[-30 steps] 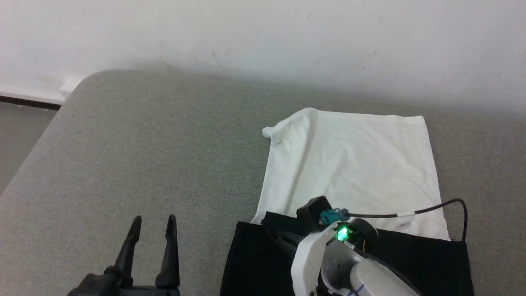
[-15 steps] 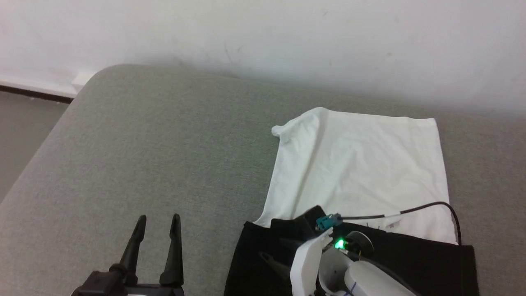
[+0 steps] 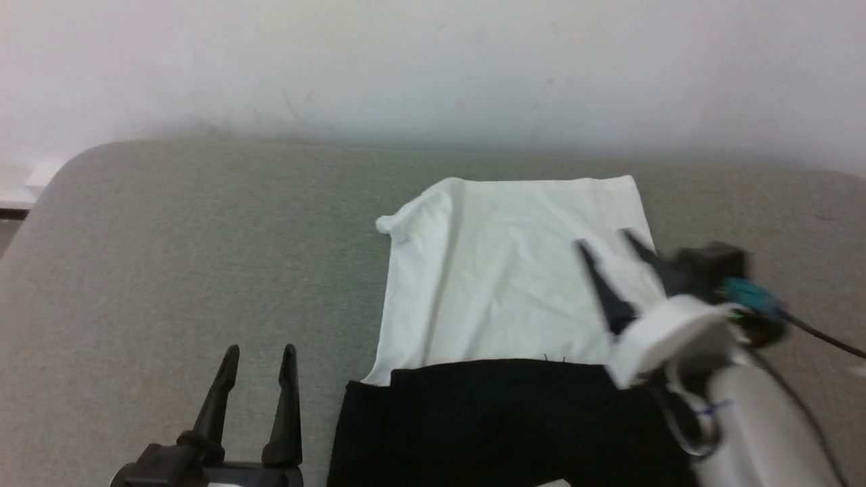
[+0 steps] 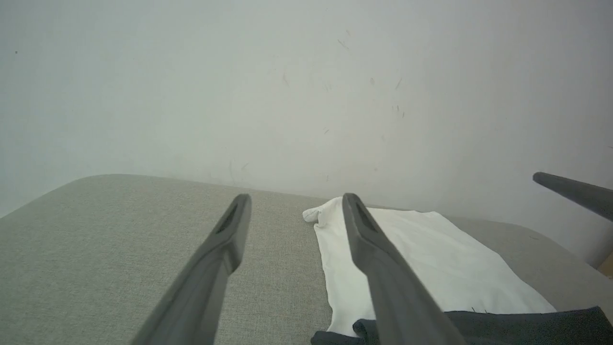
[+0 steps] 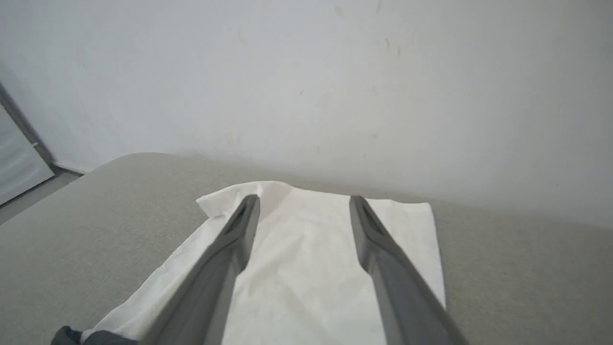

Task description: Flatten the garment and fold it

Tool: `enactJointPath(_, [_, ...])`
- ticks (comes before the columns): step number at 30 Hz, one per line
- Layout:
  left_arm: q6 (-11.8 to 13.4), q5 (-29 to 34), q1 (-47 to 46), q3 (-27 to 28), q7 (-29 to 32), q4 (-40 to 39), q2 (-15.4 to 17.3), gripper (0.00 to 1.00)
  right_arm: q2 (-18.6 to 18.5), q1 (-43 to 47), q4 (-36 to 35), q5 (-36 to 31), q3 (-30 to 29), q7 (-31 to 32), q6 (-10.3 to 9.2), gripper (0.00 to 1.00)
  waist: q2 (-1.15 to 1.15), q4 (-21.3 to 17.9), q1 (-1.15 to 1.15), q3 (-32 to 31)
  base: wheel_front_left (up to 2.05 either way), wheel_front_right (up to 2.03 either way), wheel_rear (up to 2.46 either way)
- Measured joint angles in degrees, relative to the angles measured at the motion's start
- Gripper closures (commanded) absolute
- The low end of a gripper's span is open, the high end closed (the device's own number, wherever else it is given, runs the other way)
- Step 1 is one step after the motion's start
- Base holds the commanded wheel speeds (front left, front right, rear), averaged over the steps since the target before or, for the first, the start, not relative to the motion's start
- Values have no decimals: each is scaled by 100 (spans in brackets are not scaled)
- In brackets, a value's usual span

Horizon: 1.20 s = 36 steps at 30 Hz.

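Observation:
The garment (image 3: 487, 291) lies flat on a grey cushioned surface (image 3: 203, 257), its white body stretching toward the wall. Black sleeve cloth (image 3: 500, 419) is folded across its near end. My right gripper (image 3: 603, 239) hangs open and empty above the white body's right side, fingers pointing at the wall. The right wrist view looks past that gripper (image 5: 304, 198) at the white cloth (image 5: 306, 278) below. My left gripper (image 3: 260, 350) is open and empty over bare cushion, left of the garment; in its wrist view the gripper (image 4: 297, 197) frames the shirt's bunched far-left corner (image 4: 313, 215).
A pale wall (image 3: 433, 67) rises just behind the cushion's far edge. The cushion's rounded corner (image 3: 61, 169) drops off to the floor at the far left. Bare grey cushion spreads left of the garment. A black cable (image 3: 825, 341) trails from my right wrist.
My right gripper opened, let go of the black sleeve cloth, then rose and swung to the right over the white body. The sleeve now lies flat. The head camera shifted too.

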Motion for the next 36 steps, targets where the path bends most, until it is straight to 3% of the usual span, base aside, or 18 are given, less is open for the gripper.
enactJointPath(5, [-8, 1, -15, -53, -14, -31, 24, 0, 19, 1007, -1508, -817, -1678, -114, 0, 0, 0, -248, 0, 82, 0, 0, 0])
enactJointPath(11, [-55, 47, -24, -78, -129, 5, 31, 0, 37, 2011, -2540, -530, -2537, -414, 0, 0, 0, -468, 0, 180, 0, 0, 0])
enactJointPath(20, [-91, 51, 2, -5, -196, 207, 33, 0, 46, 2564, -2676, -177, -2638, -867, 0, 0, 0, -646, 0, 278, 0, 0, 0])
enactJointPath(23, [-204, 79, -237, -4, -92, 177, 222, 0, 51, 2551, -2769, -166, -2579, -882, 0, 0, 0, -681, -1, 363, 0, 0, 0])
enactJointPath(31, [-532, 88, -2566, -123, 1279, 172, 994, 0, 53, 2173, -3134, -253, -2224, -915, 0, 0, 0, -732, 0, 907, 0, 0, 0])
enactJointPath(36, [-651, -134, -4328, -544, 2417, 612, 1535, 0, 54, 1874, -3195, -253, -2018, -933, 0, 0, 0, -780, 1, 1385, 0, 0, 0])
